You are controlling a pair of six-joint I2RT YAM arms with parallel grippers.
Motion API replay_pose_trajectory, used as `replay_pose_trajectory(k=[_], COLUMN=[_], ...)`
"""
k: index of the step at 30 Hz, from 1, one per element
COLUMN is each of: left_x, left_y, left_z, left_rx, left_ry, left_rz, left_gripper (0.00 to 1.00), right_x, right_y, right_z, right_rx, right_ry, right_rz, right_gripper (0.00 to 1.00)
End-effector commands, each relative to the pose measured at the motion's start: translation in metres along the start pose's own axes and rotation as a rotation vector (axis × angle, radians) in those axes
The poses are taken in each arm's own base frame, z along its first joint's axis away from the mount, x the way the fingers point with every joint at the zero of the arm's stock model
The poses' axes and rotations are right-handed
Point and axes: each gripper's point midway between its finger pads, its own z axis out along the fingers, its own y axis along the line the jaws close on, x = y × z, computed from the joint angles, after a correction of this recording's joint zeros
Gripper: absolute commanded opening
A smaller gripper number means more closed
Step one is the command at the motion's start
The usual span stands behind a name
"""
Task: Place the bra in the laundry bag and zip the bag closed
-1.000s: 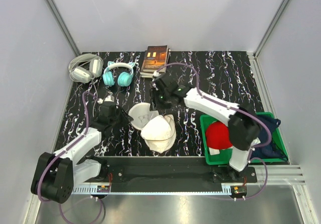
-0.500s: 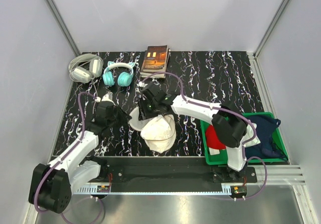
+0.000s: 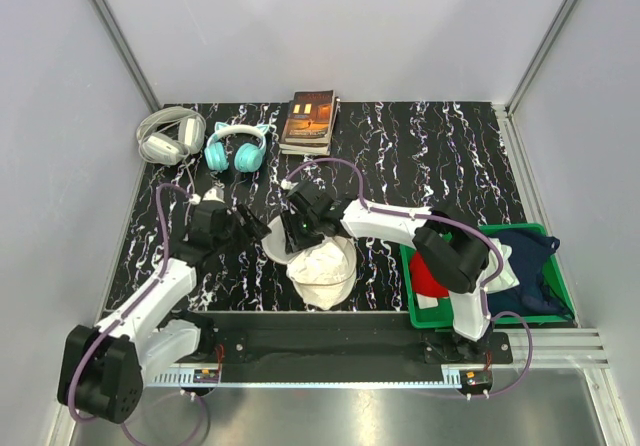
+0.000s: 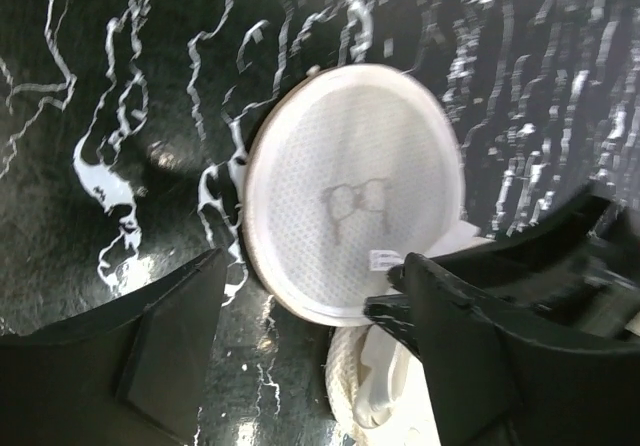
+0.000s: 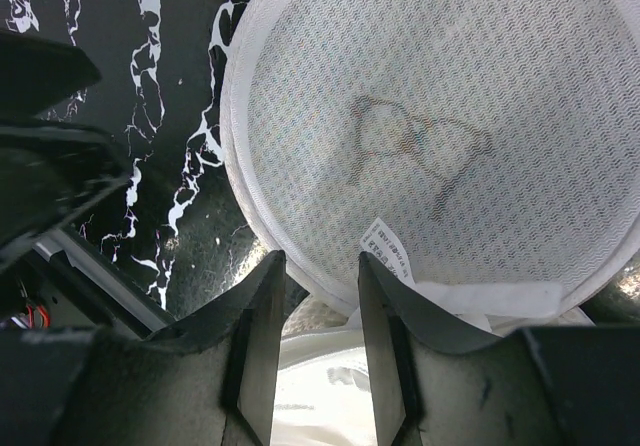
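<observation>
The right fingers [image 5: 262, 311] stand narrow, the lower rim of the bag [image 5: 440, 126] crossing between their tips; whether they pinch it I cannot tell. The left fingers [image 4: 445, 326] gape wide and empty, the bag's flat face straight ahead. The bra [image 3: 322, 266] seems tucked beneath, frame centre.

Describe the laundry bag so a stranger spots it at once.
On the black marbled table, look near-middle, in front of the book. The laundry bag is the round cream mesh pouch; it alone bears a small dark drawing on its flat face.
</observation>
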Motion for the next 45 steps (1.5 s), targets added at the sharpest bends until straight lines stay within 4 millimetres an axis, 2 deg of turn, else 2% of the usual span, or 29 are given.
replay_pose_trajectory(k=[1,5,6,9,12,14,17,19,22,23,24,26,30,33,39,45], left_x=[0.011,0.029,0.028,0.036,0.04,0.038,0.035,0.031,0.018,0.011,0.004,-0.004,-0.021,-0.027,-0.038,-0.042], left_y=[0.005,0.013,0.005,0.004,0.01,0.016,0.023,0.022,0.019,0.018,0.013,0.008,-0.018,-0.035,-0.057,-0.07], left_z=[0.009,0.03,0.035,0.047,0.055,0.059,0.061,0.061,0.057,0.056,0.052,0.047,0.025,0.01,-0.018,-0.033], left_rx=[-0.034,-0.055,-0.016,-0.008,-0.034,-0.067,-0.101,-0.099,-0.084,-0.082,-0.059,-0.036,0.068,0.141,0.237,0.285], left_ry=[0.062,0.14,0.145,0.186,0.201,0.186,0.162,0.147,0.089,0.055,0.026,-0.005,-0.093,-0.128,-0.191,-0.209], left_rz=[-0.069,-0.135,-0.141,-0.172,-0.19,-0.192,-0.182,-0.165,-0.112,-0.092,-0.073,-0.03,0.032,0.063,0.092,0.12], left_gripper=[0.78,0.76,0.74,0.7,0.69,0.62,0.39,0.26,0.17,0.07,0.01,0.0,0.0,0.0,0.0,0.0], right_x=[-0.03,-0.037,-0.037,-0.039,-0.04,-0.039,-0.039,-0.037,-0.033,-0.031,-0.03,-0.029,-0.026,-0.022,-0.014,0.003], right_y=[0.019,0.024,0.025,0.025,0.025,0.026,0.027,0.025,0.024,0.025,0.024,0.023,0.024,0.022,0.027,0.026], right_z=[-0.018,-0.023,-0.023,-0.026,-0.029,-0.029,-0.03,-0.028,-0.023,-0.022,-0.019,-0.016,-0.012,-0.009,-0.026,-0.04], right_rx=[-0.042,-0.055,-0.055,-0.055,-0.053,-0.054,-0.059,-0.055,-0.054,-0.06,-0.06,-0.056,-0.056,-0.045,-0.036,-0.005], right_ry=[-0.101,-0.121,-0.12,-0.13,-0.136,-0.135,-0.134,-0.128,-0.109,-0.101,-0.095,-0.088,-0.057,-0.035,-0.033,-0.009], right_rz=[-0.026,-0.024,-0.026,-0.024,-0.023,-0.021,-0.017,-0.01,0.001,0.004,0.017,0.024,0.024,0.028,0.037,0.04], right_gripper=[0.43,0.43,0.43,0.43,0.43,0.43,0.42,0.42,0.42,0.41,0.41,0.41,0.41,0.41,0.41,0.4])
